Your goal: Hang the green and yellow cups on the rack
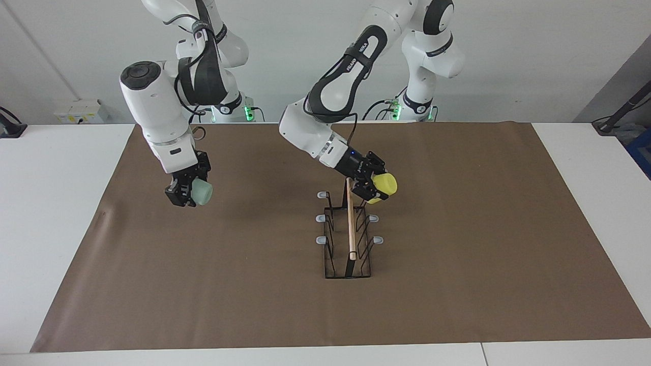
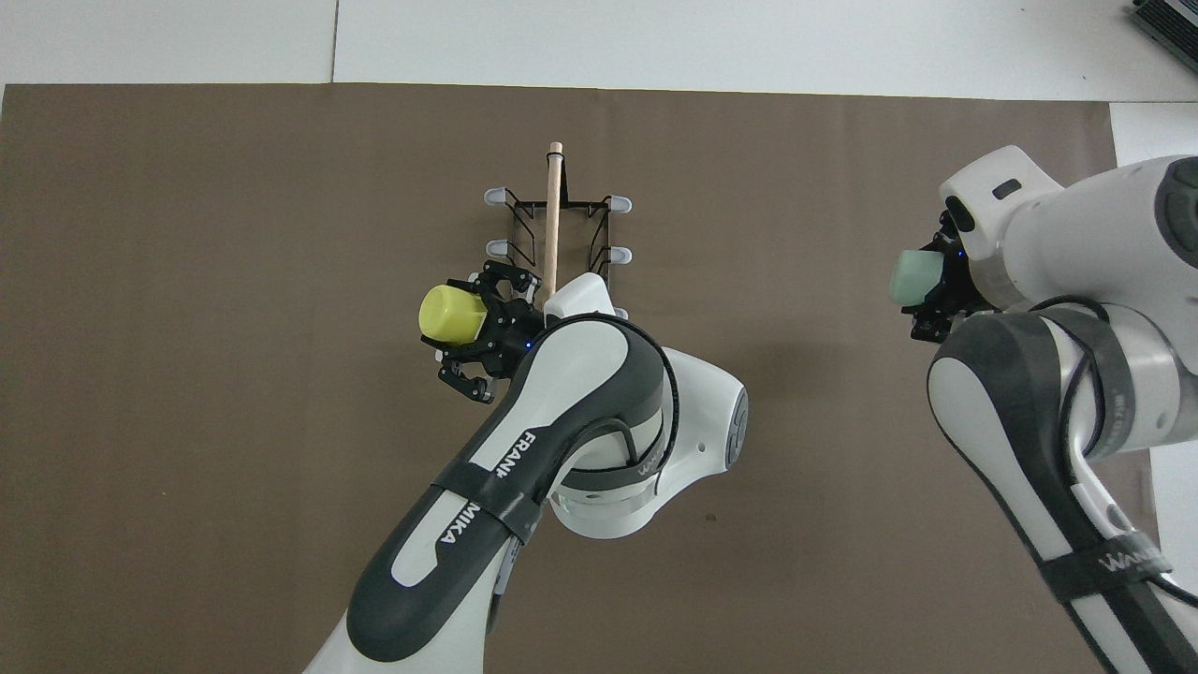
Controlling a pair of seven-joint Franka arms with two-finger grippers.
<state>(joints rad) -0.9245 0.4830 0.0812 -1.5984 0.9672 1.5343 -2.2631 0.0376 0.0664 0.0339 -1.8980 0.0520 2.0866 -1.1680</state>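
Note:
The black wire rack (image 1: 350, 244) with its wooden rod (image 2: 553, 211) stands mid-mat. My left gripper (image 1: 376, 192) is shut on the yellow cup (image 1: 384, 184), tilted, at the rack's end nearest the robots and on the left arm's side. Cup and gripper hide the prong there. From overhead the yellow cup (image 2: 451, 314) lies beside the rod and the left gripper (image 2: 471, 326) holds it from the side. My right gripper (image 1: 186, 195) is shut on the pale green cup (image 1: 202, 193), up over bare mat toward the right arm's end. The overhead view shows the green cup (image 2: 915, 278) at the right gripper (image 2: 933, 298).
A brown mat (image 1: 457, 284) covers the white table (image 1: 46, 213). Several grey-tipped prongs (image 1: 320, 218) stick out from the rack's sides with nothing on them. A white box (image 1: 81, 111) sits at the table's edge near the right arm's base.

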